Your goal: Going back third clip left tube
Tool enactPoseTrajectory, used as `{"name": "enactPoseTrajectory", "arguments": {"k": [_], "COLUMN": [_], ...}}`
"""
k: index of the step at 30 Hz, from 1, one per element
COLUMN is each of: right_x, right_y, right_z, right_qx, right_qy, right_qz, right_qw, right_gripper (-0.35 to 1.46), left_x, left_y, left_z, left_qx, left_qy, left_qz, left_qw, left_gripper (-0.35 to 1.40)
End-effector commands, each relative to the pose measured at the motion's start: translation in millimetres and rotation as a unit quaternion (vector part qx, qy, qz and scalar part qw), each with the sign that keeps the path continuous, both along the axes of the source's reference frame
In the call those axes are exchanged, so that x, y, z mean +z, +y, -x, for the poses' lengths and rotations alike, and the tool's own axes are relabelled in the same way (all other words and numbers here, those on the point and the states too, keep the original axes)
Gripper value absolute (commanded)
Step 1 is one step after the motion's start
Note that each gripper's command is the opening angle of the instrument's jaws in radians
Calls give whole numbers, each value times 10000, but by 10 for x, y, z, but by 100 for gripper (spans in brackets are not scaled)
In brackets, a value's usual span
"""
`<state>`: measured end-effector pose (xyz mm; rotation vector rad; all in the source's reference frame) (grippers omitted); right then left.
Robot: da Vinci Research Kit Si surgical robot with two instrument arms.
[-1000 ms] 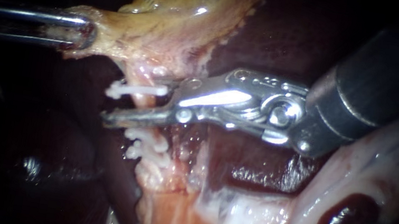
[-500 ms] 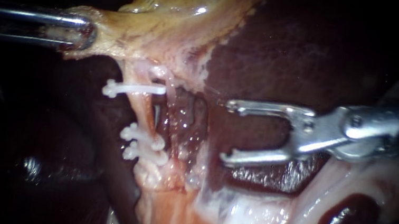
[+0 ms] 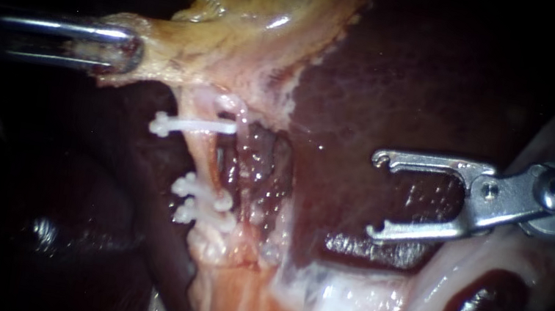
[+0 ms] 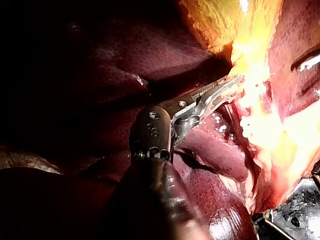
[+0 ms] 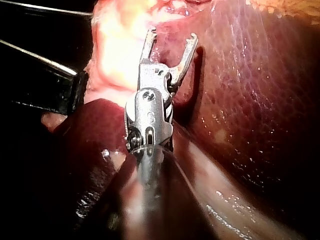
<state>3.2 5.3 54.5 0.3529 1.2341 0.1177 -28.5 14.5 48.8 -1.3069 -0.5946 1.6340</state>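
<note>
The right instrument (image 3: 375,193) is bright polished steel. It has two thin flat jaws, each ending in a small inward hook, which fork from a narrow yoke with one round rivet. Behind the yoke sits a rounder steel knuckle with a larger round pin. Its own arm's camera also shows short slots and small holes there. The shaft is a dark, glossy tube.

The left instrument (image 3: 123,53) shows in the endoscope view as two parallel shiny bars with a dark slot between them and a rounded, red-tinged end. From its own camera the jaws are long, tapering and silver with tiny rivets. They sit on a dark grey knuckle with a round pin, ahead of a dark shaft.
</note>
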Motion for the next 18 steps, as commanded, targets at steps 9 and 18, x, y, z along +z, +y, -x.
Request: {"name": "enactPoseTrajectory", "arguments": {"k": [9, 18], "right_x": [0, -4], "right_y": [0, -2], "right_z": [2, 0], "right_qx": [-15, -95], "right_qy": [7, 61], "right_qz": [28, -10], "right_qw": [10000, 9999], "right_gripper": [50, 50], "left_x": [37, 35], "left_y": [-8, -7], "left_z": [28, 27], "left_qx": [102, 119], "left_qy": [-14, -28], "left_qz": [94, 86], "left_qw": [9999, 9999], "left_gripper": [-35, -35]}}
